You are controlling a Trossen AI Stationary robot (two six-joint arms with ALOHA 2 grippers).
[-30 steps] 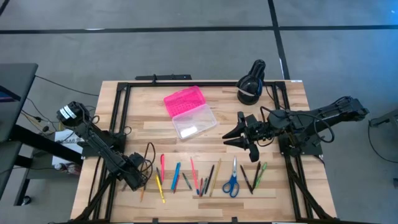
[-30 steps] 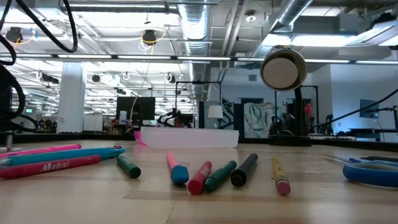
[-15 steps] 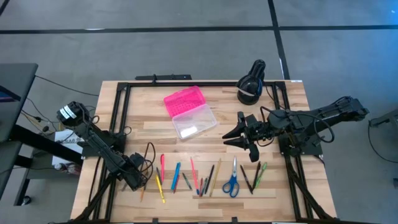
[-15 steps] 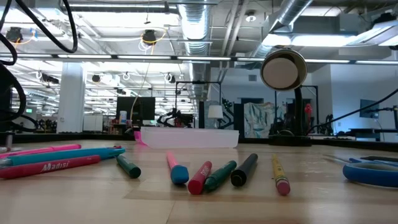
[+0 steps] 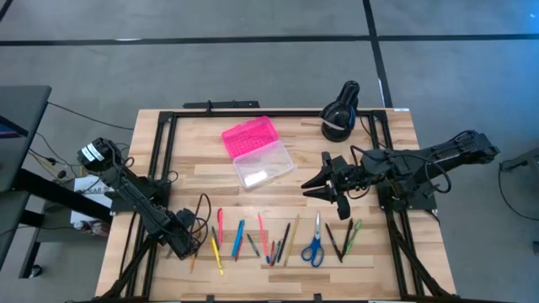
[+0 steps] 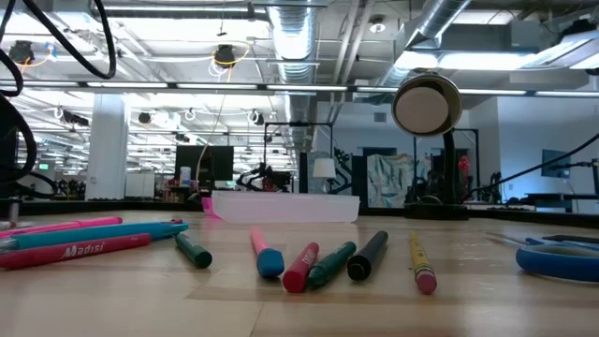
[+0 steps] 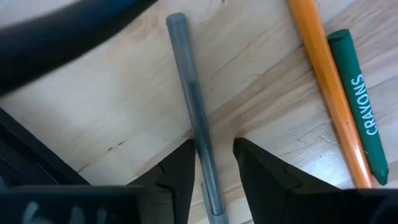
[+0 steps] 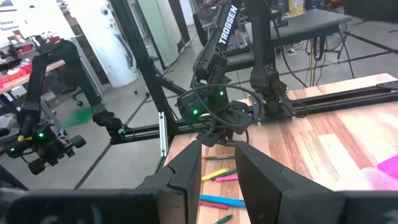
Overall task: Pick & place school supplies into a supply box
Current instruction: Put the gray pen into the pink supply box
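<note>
Left gripper point(image 7: 211, 171), narrowly open at the bench's front-left corner, straddles a grey pencil point(image 7: 193, 118) lying lengthwise between its fingers; the right gripper point(image 5: 313, 187) hangs mid-bench, partly open.

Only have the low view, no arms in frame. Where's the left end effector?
Observer: The left end effector is down at the left end of the supply row, fingers either side of a grey pen.
Operator: Gripped?
Observer: Not visibly. The left wrist view shows a gap on one side of the pen.
Operator: Right arm?
Observer: The right end effector is open and empty, to the right of the open supply box.
</note>
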